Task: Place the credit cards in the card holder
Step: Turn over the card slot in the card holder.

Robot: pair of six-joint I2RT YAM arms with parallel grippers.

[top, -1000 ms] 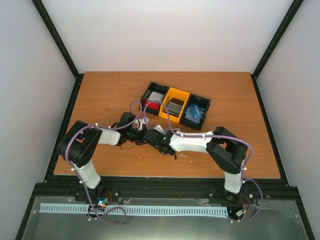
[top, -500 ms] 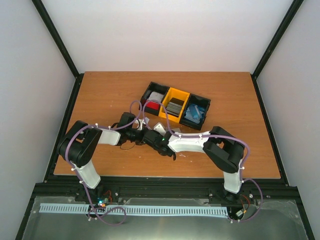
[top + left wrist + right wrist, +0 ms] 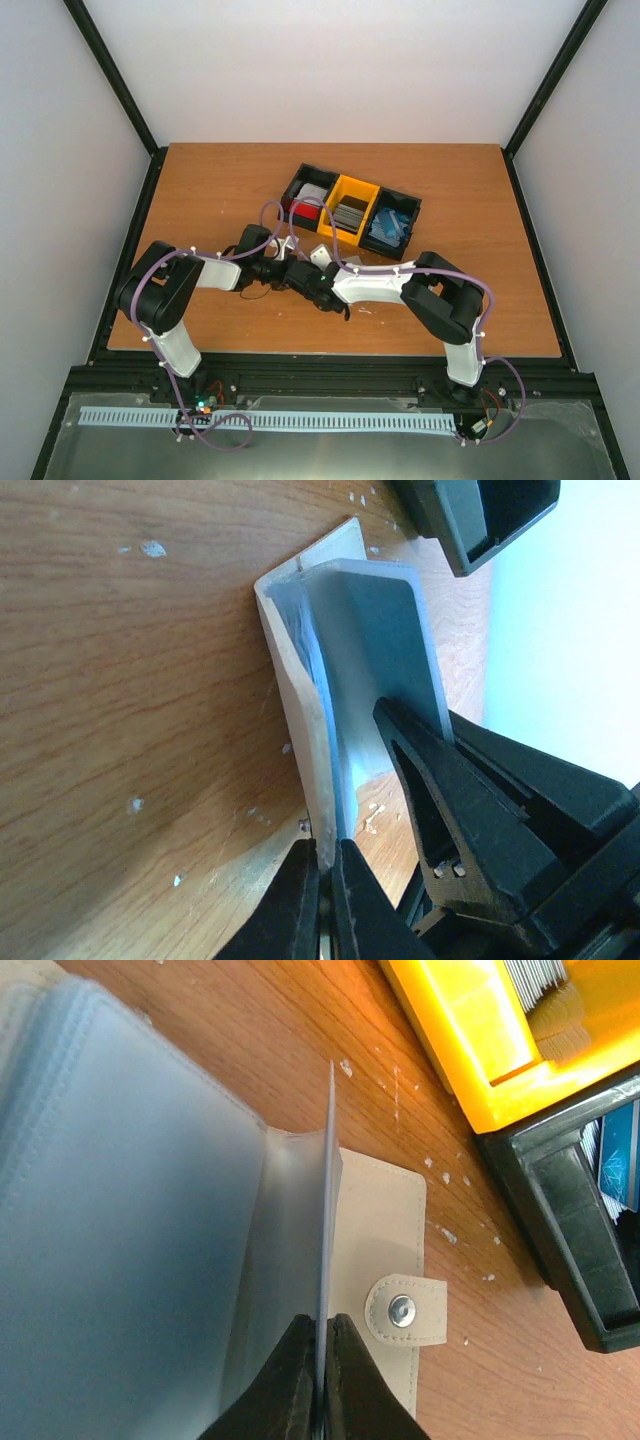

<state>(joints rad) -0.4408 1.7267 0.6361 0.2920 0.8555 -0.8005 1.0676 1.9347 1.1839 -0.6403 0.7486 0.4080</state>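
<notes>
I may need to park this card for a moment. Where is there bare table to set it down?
Bare table left of the bin tray, out to the left edge, and another patch right of the tray. Crowded at centre: left tool and right tool meet at the card holder, close beside the tray.

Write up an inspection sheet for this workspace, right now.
Surface: wooden table, pale specks on it.
Job's things: card holder lies open; grey card stands edge-on against its clear sleeve; other cards sit in the tray.
Clutter: the three-compartment tray, nothing else seen.
Grippers: left claw shut on a leaf of the card holder; right claw shut on the grey card.
Cables: purple cables loop over both arms.
Surroundings: white walls, black frame posts.
</notes>
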